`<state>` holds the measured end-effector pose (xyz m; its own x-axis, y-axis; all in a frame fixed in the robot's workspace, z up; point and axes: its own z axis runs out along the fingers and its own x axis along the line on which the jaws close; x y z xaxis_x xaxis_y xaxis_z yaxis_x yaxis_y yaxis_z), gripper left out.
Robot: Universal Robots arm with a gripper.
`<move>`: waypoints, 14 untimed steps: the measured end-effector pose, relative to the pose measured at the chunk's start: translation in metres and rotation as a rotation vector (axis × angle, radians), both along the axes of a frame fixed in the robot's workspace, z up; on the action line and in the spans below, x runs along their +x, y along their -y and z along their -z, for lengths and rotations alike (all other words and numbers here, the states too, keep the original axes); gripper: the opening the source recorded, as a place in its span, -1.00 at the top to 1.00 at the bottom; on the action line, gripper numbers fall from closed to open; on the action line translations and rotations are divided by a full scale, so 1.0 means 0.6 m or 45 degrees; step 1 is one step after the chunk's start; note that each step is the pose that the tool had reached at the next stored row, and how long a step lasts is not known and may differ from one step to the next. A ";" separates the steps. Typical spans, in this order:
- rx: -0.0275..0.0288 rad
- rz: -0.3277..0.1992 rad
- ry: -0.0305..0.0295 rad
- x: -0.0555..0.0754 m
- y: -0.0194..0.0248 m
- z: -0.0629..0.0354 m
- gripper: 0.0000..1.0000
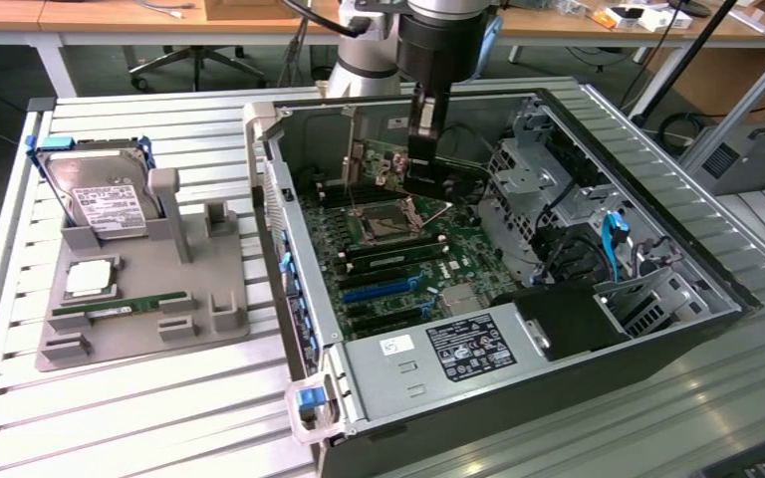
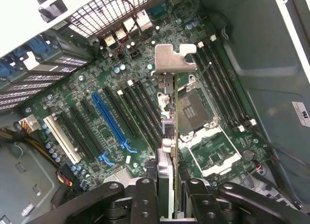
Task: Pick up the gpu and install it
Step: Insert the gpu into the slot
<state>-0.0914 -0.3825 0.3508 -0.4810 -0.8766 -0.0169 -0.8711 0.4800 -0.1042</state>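
The pincer (image 2: 167, 195) is clamped on the gpu (image 2: 170, 136), holding it edge-on, one finger on each flat side. The card hangs inside the open case (image 1: 296, 269), above the motherboard (image 2: 97, 88), and its lower edge does not appear to be seated in any slot. In the wrist view the card's silver bracket (image 2: 170, 59) stands at the far end from the fingers, with the green board running back from it toward the pincer. The CPU socket (image 2: 198, 110) lies just beside the card, and the black RAM slots (image 2: 225, 83) run beyond that socket. On the card's other side lie several long black slots, then a blue slot (image 2: 109, 120), then a white slot (image 2: 60, 139) nearest the case wall.

In the exterior view the arm (image 1: 442, 40) comes down from 12 o'clock into the case, and the card (image 1: 420, 149) shows green, with a silver bracket, over the board's 12 o'clock part. The power supply (image 1: 456, 349) sits at the case's 6 o'clock end, with drive cages (image 1: 542, 189) at 3 o'clock. At 9 o'clock from the case, on the slatted worktop (image 1: 156, 418), a grey holder (image 1: 156, 289) carries a hard drive (image 1: 97, 194) standing at its 12 o'clock end and a green RAM stick (image 1: 130, 304) lying nearer 6 o'clock.
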 end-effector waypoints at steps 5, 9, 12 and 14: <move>-0.0005 -0.029 0.0000 0.000 0.0000 0.000 0.47; -0.0012 -0.053 0.0000 0.000 0.0001 0.000 0.47; -0.0019 -0.076 0.0000 0.000 0.0002 0.000 0.47; -0.0022 -0.086 0.0000 0.000 0.0002 0.000 0.47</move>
<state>-0.0914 -0.3826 0.3506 -0.4206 -0.9071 -0.0154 -0.9015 0.4198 -0.1050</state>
